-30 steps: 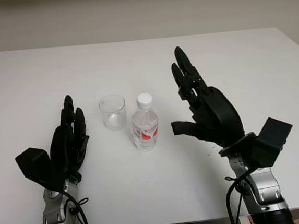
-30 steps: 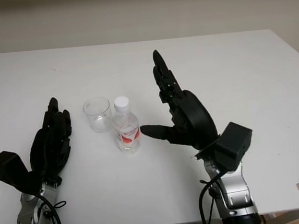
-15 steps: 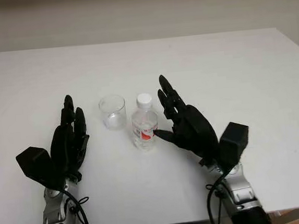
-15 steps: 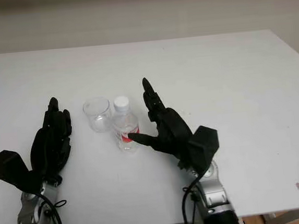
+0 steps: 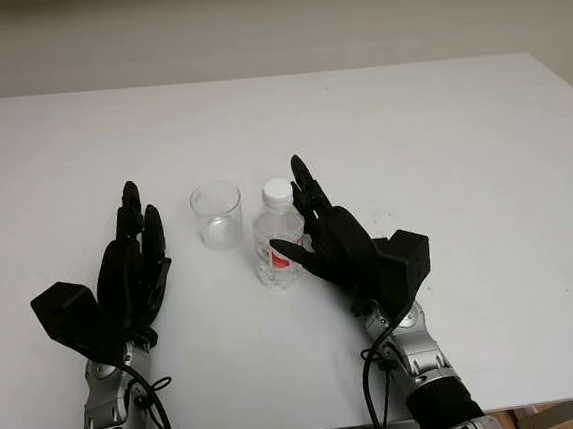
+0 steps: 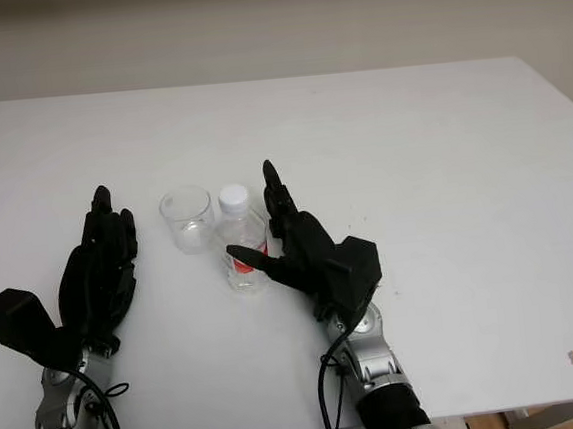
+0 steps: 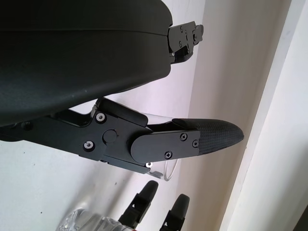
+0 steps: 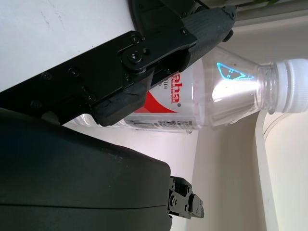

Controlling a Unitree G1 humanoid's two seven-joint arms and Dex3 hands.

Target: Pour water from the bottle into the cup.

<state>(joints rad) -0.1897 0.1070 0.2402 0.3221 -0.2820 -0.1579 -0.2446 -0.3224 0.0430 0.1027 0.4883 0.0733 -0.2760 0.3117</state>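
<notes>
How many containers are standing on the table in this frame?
2. A clear cup stands upright left of centre; a capped water bottle stands just to its right, with the right hand around it, not yet closed. The left hand is open, left of the cup.

Right hand (image 6: 274, 244) open around the bottle (image 6: 241, 243), perhaps touching.

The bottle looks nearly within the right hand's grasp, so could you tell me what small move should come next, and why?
Probably close the right hand around the bottle. Its fingers flank the upright, capped bottle without gripping it, and the cup stands just beside it. The left hand is open beside the cup.
</notes>
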